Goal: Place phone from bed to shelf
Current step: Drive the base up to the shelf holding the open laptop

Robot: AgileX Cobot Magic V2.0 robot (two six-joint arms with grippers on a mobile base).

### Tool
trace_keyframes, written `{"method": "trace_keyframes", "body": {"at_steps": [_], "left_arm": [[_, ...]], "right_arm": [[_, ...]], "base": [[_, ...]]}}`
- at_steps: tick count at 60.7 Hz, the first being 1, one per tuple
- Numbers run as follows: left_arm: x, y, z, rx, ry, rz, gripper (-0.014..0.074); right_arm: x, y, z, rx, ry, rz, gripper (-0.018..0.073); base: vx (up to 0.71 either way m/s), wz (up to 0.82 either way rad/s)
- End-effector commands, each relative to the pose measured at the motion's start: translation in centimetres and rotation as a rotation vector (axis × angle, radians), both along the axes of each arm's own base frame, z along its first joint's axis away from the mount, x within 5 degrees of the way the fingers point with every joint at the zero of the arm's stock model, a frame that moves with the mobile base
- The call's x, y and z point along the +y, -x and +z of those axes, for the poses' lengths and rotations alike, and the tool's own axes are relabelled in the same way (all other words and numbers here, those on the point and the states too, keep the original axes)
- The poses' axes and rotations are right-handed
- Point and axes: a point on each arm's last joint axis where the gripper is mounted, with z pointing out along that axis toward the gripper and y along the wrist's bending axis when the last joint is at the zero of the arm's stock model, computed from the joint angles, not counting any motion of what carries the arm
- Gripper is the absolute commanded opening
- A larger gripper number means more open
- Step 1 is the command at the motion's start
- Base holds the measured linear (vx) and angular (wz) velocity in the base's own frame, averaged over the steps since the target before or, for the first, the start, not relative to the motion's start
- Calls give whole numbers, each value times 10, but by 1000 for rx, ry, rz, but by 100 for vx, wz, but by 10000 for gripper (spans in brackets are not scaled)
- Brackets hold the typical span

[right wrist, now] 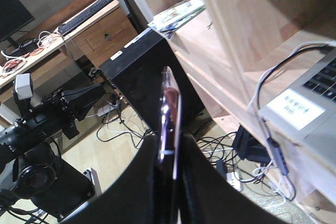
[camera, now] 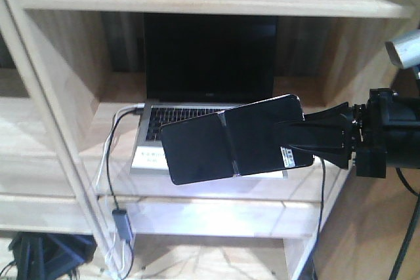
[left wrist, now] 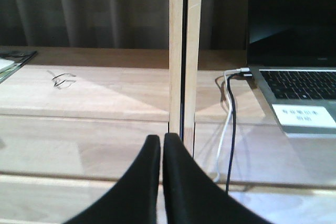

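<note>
1. The right claw (camera: pixel 292 137) pinches the phone (camera: pixel 210 145) at its stickered end, and it hangs tilted in front of the shelf (camera: pixel 216 195) and the laptop (camera: pixel 210 50).
2. The left claw (left wrist: pixel 161 148) is pressed together, empty.

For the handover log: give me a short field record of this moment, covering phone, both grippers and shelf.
phone: black, creased across middle, held in the air before the shelf, not set down
right gripper: shut on phone at one end
left gripper: shut, empty
shelf: open laptop on it, cables at laptop's left
</note>
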Motion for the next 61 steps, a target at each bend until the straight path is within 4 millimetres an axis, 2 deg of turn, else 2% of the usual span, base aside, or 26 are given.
{"method": "trace_keyframes", "body": {"at_steps": [1, 61], "left_arm": [[1, -1, 6, -77, 8, 6, 1], [1, -1, 6, -77, 8, 6, 1]], "right_arm": [[4, 8, 21, -47, -113, 57, -4], [4, 8, 21, -47, -113, 57, -4]], "base": [[18, -1], [11, -4]]}}
